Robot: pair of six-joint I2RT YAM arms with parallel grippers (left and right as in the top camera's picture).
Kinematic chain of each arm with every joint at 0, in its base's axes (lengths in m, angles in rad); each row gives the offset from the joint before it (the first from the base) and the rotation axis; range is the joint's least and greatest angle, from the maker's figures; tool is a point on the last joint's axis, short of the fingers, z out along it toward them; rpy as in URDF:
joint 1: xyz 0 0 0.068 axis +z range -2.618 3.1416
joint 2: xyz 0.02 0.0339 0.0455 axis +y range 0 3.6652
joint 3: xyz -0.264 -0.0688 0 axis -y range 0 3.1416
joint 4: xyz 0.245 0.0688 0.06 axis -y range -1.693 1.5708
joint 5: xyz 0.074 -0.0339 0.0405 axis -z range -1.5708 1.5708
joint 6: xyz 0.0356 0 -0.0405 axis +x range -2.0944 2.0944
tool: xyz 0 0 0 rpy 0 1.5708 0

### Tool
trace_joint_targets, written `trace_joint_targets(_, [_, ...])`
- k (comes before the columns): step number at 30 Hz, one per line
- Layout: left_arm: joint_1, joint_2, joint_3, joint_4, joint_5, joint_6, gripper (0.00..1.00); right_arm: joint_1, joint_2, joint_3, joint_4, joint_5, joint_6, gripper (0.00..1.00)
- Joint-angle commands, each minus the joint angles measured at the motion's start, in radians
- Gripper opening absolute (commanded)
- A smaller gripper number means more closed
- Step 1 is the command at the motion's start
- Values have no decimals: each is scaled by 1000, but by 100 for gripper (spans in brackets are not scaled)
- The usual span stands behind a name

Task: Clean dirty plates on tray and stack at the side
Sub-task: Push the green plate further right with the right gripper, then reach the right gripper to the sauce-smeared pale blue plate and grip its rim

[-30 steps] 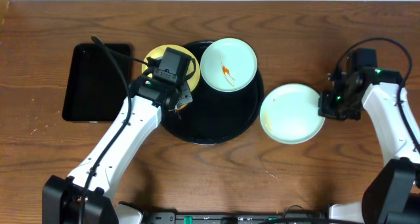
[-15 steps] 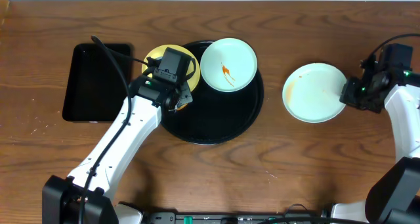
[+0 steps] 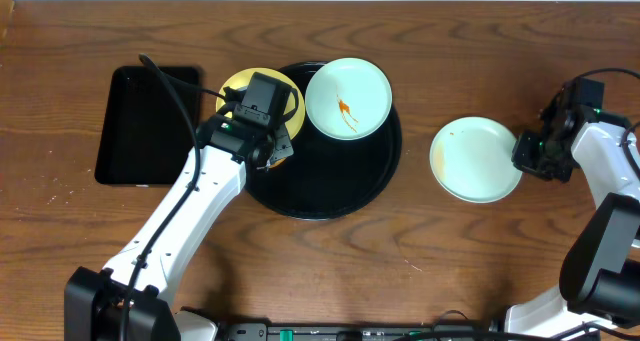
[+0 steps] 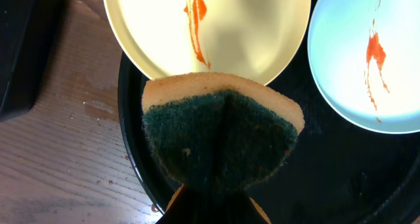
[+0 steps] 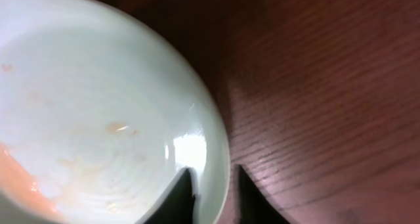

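overhead: bright, even, sharp | left wrist: yellow plate (image 4: 230, 33) glares | right wrist: dim, blurred

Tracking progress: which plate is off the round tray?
The light blue plate at the right gripper, set down on the wooden table; the pale yellow plate and sauce-streaked blue plate are on the black tray.

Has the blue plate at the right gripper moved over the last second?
Yes. The blue plate went right, away from the round black tray; a gap now separates them.

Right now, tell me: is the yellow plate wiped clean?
No, the left wrist view shows an orange-red sauce streak across the yellow plate, just beyond the sponge.
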Motion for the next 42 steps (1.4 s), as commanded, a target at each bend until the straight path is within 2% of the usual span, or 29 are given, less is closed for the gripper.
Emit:
trace_joint_targets(1, [-2,-1,7,-1,-2,17,8,-13,-2,8,-9,14,14,29])
trace_joint_targets(2, [-2,-1,7,-1,-2,17,7,-13,-2,19,-21,-1,14,33])
trace_joint_targets(7, [-2,-1,7,0,-2,17,7,0,-2,89,-82,-141,-42,39])
trace_joint_targets(14, [-2,-1,7,-1,-2,17,8,129,-2,124,-40,-373,-43,42])
trace_joint_targets(20, [-2,-1,7,-1,-2,17,7,369,0,124,115,-366,60,48])
trace_joint_targets(27, [-2,-1,7,-1,-2,17,7,601,52,123,265,-203,241,54])
trace_joint_targets(34, [-2,-1,7,3,-2,17,8,704,141,123,309,-203,300,52])
trace_joint_targets(42, [-2,-1,7,5,-2,17,8,724,234,123,305,-213,321,50])
